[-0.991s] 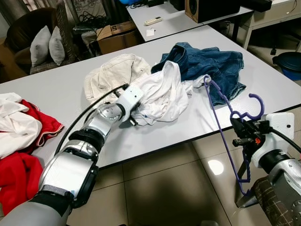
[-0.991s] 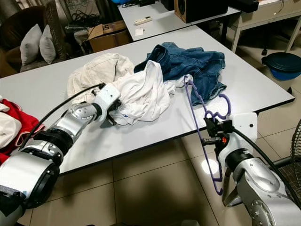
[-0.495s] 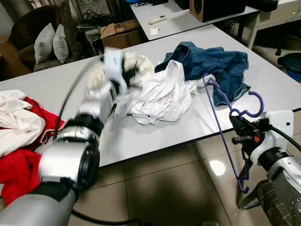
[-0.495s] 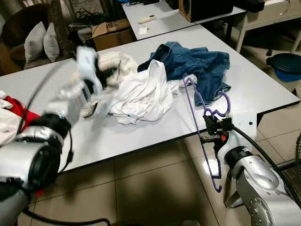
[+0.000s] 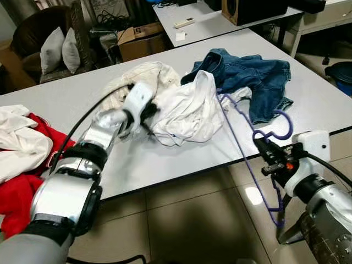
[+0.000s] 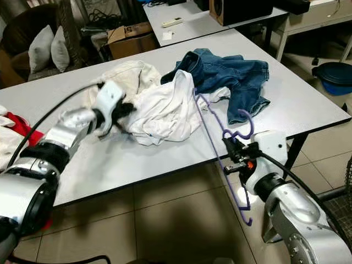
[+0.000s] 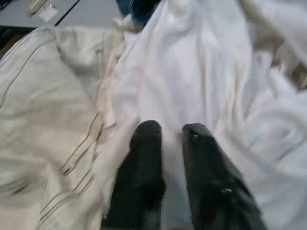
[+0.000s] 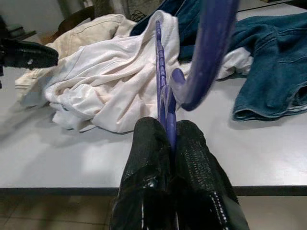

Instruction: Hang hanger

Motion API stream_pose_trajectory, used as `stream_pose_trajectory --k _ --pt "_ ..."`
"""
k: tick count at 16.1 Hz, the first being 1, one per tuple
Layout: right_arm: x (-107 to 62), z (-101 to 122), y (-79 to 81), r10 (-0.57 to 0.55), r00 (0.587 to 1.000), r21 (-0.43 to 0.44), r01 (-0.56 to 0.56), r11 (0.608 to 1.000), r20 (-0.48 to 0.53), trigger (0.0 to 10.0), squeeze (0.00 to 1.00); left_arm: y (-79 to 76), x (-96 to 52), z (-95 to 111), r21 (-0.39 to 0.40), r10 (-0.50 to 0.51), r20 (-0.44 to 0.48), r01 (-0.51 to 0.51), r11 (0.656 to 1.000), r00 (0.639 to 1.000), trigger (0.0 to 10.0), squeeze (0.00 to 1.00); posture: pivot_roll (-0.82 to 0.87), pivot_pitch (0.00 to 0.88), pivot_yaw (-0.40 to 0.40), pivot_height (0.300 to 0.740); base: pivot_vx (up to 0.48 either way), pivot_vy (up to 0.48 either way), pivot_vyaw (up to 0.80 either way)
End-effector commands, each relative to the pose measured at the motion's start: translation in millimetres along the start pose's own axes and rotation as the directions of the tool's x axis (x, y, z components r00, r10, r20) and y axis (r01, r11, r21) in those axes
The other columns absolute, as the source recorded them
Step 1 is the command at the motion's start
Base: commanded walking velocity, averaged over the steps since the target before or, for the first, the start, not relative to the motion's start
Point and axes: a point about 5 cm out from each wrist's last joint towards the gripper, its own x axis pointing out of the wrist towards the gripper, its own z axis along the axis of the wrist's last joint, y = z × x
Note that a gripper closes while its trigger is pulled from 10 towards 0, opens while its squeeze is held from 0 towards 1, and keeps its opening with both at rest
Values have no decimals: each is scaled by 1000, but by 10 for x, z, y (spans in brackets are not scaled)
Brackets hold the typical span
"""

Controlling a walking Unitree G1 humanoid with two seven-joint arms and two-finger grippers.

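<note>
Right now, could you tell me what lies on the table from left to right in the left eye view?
Red garment → left gripper → white shirt → purple hanger → denim jacket.

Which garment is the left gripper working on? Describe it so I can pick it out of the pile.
On the grey table, three garments are heaped mid-table. The white shirt is the middle one, between the cream jacket and the blue jeans. It is the only pure white one, the left gripper hovers beside it, and the purple hanger reaches to its edge.
</note>
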Motion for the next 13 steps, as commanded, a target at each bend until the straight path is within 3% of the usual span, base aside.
stream_pose_trajectory --k 1,4,6,7,8,9,10,13 --pt "-6 41 83 59 998 -14 -59 998 22 10000 0 73 -74 -90 18 12 -44 -12 1000 999 10000 1000 -148 0 202 740 0 0 0" --pt "11 25 106 112 994 -33 -111 993 5 10000 0 77 -112 -241 65 56 -108 -49 997 993 10000 1000 -139 0 191 740 0 0 0" --pt "13 26 106 114 993 -34 -114 993 6 10000 0 79 -114 -256 64 71 -113 -64 996 991 10000 1000 -139 0 190 740 0 0 0" --pt "15 25 108 120 993 -35 -119 992 5 10000 0 37 -101 -291 28 55 -117 -52 998 992 10000 1000 -143 0 194 740 0 0 0" --pt "9 24 114 123 992 -37 -122 992 4 10000 0 -28 -75 -332 -30 35 -115 -39 999 993 10000 776 -151 0 197 740 0 0 0" --pt "5 25 115 123 992 -37 -123 992 3 10000 0 -48 -65 -346 -53 34 -115 -40 998 993 10000 776 -153 0 199 740 0 0 0" --pt "-2 20 117 126 992 -37 -126 991 0 10000 0 -65 -59 -362 -80 34 -112 -43 996 993 10000 0 -157 0 199 740 0 0 0" --pt "-10 6 138 141 990 -42 -141 989 -11 10000 0 -189 -55 -539 -125 10 -170 -32 992 985 10000 0 -160 0 195 740 0 0 0"
